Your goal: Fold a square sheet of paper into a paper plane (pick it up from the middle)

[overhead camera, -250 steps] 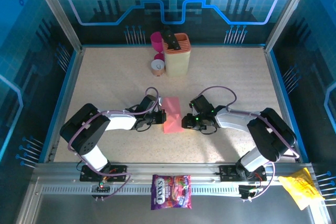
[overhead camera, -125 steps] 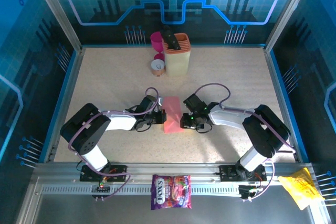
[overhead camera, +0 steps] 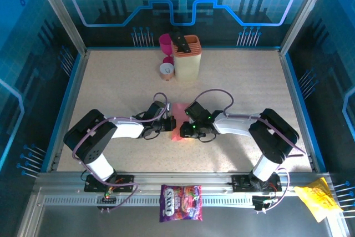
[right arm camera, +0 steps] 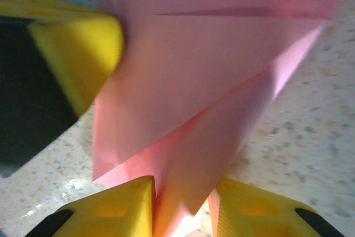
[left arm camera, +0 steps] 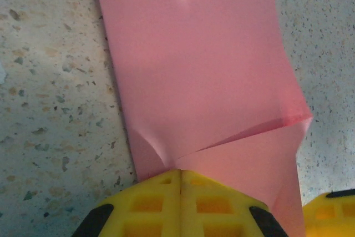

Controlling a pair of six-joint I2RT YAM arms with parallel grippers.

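The square sheet of paper (overhead camera: pixel 179 111) lies mid-table, salmon pink and folded into a narrow strip with a diagonal crease (left arm camera: pixel 194 65). My left gripper (overhead camera: pixel 171 124) holds its left edge. Its yellow fingers meet at the paper's rim (left arm camera: pixel 180 174) and the sheet puckers there. My right gripper (overhead camera: pixel 183 130) reaches over the sheet from the right. A raised pink flap (right arm camera: pixel 194 76) runs down between its yellow fingers (right arm camera: pixel 113 209), which stand a little apart. The left gripper's finger (right arm camera: pixel 72 48) shows at the upper left of the right wrist view. No finished pointed paper plane is in view.
At the back stand a magenta cup (overhead camera: pixel 165 41), an orange-and-cream holder (overhead camera: pixel 187 59) and a small brown roll (overhead camera: pixel 166 70). A purple candy bag (overhead camera: pixel 181 202) and a yellow bag (overhead camera: pixel 317 197) lie on the near rail, outside the table.
My right gripper has slid left over the sheet, covering its right part and lifting a flap. The left gripper has stayed put on the left edge.
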